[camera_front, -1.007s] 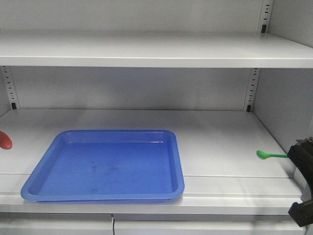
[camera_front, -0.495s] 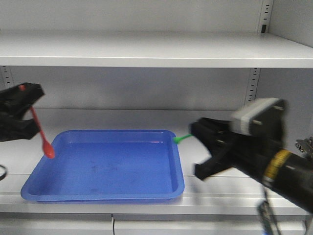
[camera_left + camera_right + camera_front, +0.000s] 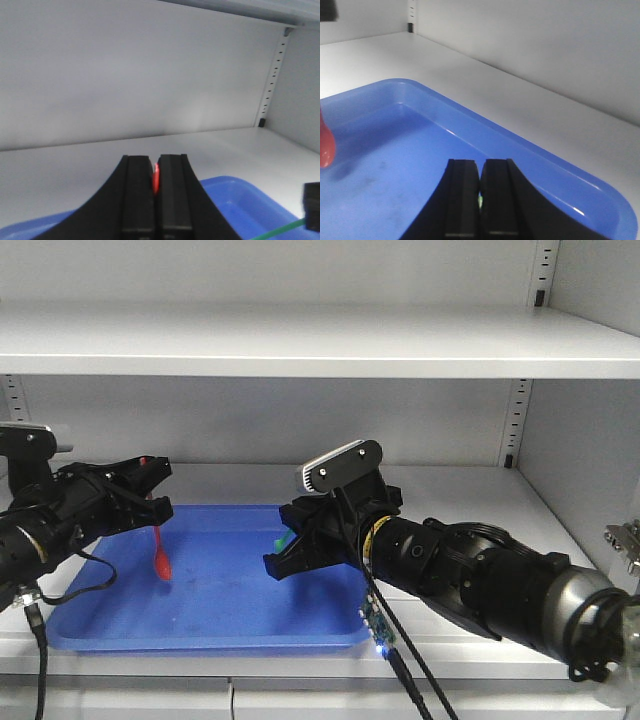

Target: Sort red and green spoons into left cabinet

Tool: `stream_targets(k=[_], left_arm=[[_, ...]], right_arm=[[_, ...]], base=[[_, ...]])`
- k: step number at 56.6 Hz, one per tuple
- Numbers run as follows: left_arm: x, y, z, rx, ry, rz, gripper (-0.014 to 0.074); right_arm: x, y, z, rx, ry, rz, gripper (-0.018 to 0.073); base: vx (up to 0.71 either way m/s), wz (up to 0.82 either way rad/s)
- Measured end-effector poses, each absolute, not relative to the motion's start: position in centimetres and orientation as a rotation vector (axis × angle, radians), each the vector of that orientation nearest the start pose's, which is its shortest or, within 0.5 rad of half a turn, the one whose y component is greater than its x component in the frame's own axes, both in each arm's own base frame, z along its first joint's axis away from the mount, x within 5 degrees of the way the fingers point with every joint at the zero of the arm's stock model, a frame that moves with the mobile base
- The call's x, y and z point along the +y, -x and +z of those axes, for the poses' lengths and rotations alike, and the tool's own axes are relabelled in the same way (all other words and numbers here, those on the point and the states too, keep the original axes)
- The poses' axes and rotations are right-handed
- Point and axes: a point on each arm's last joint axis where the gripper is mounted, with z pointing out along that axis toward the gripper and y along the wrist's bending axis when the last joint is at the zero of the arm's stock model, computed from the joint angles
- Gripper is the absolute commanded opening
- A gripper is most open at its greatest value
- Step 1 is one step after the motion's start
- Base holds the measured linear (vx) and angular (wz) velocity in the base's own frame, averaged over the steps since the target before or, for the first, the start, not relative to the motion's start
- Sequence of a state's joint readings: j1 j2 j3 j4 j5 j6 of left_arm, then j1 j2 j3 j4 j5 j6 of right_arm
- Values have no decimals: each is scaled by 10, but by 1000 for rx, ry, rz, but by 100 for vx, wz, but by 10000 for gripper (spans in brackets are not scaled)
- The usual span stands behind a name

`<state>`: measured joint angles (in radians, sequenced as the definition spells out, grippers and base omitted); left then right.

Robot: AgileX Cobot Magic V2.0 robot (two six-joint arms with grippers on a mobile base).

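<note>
step: both spoons carried over blue tray (image 3: 215, 625) on cabinet shelf (image 3: 450, 495), not released
left gripper (image 3: 150, 502): clamped on red spoon (image 3: 160, 557), bowl hanging down
right gripper (image 3: 285, 550): clamped on green spoon (image 3: 283, 539), mostly hidden
next: my call, lower, then part jaws over tray

Grey cabinet shelf (image 3: 450, 510) — blue tray (image 3: 200, 625) lying on it.

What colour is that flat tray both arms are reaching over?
The tray is plain blue, clearest in the exterior front-facing view.
</note>
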<state>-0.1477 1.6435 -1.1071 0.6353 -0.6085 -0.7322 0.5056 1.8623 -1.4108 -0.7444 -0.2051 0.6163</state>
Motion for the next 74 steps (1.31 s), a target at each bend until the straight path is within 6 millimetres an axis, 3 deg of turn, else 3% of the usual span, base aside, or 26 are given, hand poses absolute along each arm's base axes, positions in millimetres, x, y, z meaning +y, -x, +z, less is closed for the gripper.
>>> stream_targets(k=[11,20,30,44,55,59,68,74], left_arm=[[-89,-378,308,1521,-258,-548,249],[-89,-380,304,1531,-258,-547,489],[-89,-380,304,1530,-259,-546,654],[-90,-379,303,1532,-301,-528,647],[-101,-372,295,1462,-737,-303,617],[-102,-371,294,1444,-787,-270,610],[-96,-375,297,1474,-658,-280,606],[-88,-381,304,1497,-363,-401,603]], right_arm=[[229,-390,290,1708,605,421,309],[229,-391,287,1725,587,434,468],[229,-391,287,1726,586,434,532],[229,-391,287,1726,586,434,532],[229,-391,287,1726,585,435,532],[229,-391,287,1727,584,435,532],[229,-391,287,1727,583,436,532],[229,-391,287,1727,583,436,532]], base=[[0,0],[0,0],[0,0],[0,0],[0,0],[0,0],[0,0],[0,0]])
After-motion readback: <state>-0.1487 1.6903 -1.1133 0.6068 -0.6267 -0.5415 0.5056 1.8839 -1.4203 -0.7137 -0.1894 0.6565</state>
